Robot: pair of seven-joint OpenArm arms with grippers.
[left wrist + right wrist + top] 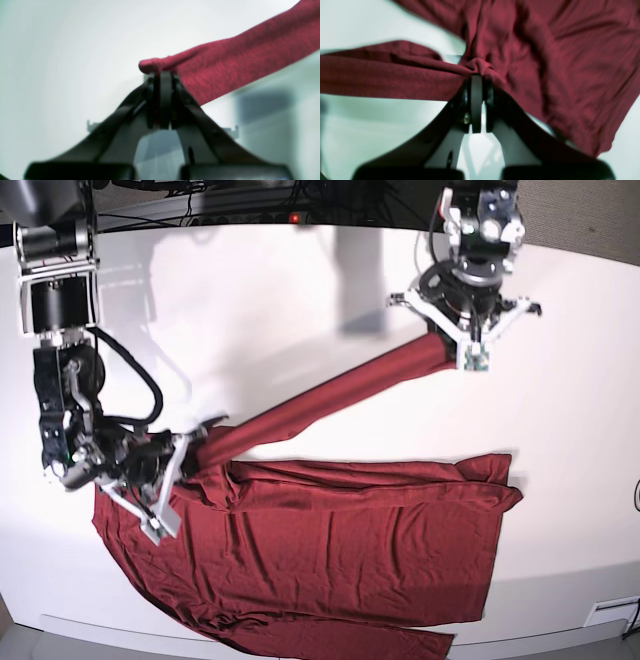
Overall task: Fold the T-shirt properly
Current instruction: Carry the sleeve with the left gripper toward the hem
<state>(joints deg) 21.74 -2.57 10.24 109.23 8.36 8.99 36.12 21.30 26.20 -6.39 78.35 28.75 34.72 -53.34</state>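
Maroon T-shirt (330, 550) spread wrinkled across the lower half of the base view on the white table (570, 410), body filling the lower centre, hem side reaching toward the right. One long sleeve (330, 402) drawn out taut as a narrow band, running from the shirt's upper left corner diagonally up to the upper right of the frame.

Left gripper (161, 75), at the upper right of the base view, clenched on the sleeve's cuff end; in the left wrist view, jaws pressed together with a rolled nub of red fabric pinched at the tips and the sleeve trailing off to the upper right.

Right gripper (478, 75), at the left edge of the base view, clamped on a bunched fold near the shoulder; in the right wrist view, jaws closed on gathered cloth, creased fabric filling the upper right.
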